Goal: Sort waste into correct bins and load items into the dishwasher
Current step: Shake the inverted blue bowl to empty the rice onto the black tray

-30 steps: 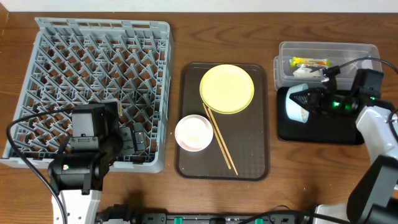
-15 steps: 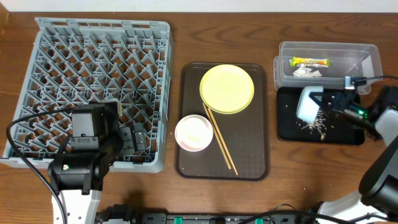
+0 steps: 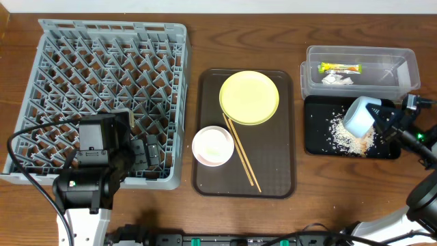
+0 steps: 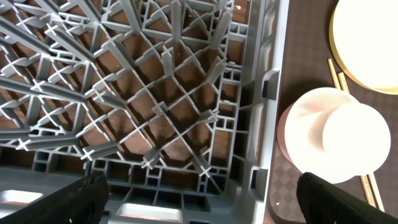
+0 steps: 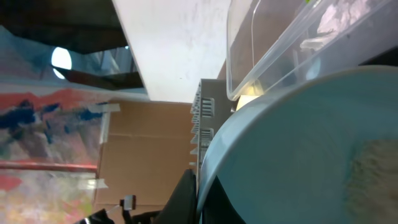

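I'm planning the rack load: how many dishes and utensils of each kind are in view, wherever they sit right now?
Plates: 1 (yellow plate)
Bowls: 2 (pinkish-white bowl, light blue bowl)
Chopsticks: 2 (chopsticks)
Cups: 1 (white cup)
Total: 6

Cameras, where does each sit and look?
Overhead: above the table, straight down on dish rack, brown tray, both arms.
Left wrist: on the left arm, facing down at rack corner and pinkish-white bowl; open fingers show.
Right wrist: tipped sideways, along the gripped light blue bowl toward the clear tub; both fingers show.
Overhead and left wrist share rack and pinkish-white bowl.
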Available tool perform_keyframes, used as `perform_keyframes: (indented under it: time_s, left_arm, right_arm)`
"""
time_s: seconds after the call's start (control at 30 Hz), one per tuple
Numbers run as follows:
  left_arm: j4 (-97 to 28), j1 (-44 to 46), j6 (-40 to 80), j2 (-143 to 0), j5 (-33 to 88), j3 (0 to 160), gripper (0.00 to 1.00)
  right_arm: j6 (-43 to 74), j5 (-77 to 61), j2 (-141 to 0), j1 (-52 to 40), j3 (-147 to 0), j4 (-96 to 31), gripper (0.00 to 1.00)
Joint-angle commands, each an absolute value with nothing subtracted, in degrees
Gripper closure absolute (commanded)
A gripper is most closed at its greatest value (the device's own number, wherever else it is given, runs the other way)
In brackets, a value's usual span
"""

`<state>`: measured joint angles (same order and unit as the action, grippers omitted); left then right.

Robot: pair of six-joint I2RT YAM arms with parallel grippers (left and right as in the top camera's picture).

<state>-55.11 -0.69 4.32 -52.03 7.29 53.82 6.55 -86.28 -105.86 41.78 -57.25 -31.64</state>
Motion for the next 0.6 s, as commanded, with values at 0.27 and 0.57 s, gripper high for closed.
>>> perform_keyframes:
  time_s: [0.27,0.57]
  left_arm:
    - [-55.22,-0.95,4.62,-51.99,6.81,54.98,0.02]
    - [-55.22,-0.95,4.62,-51.99,6.81,54.98,0.02]
  right_arm:
    - [9.82,-89.41,-106.04,37.56,-57.25,-31.86,0.99]
    - [10.02,-89.36,-105.8,37.45,-57.36,-30.39,0.99]
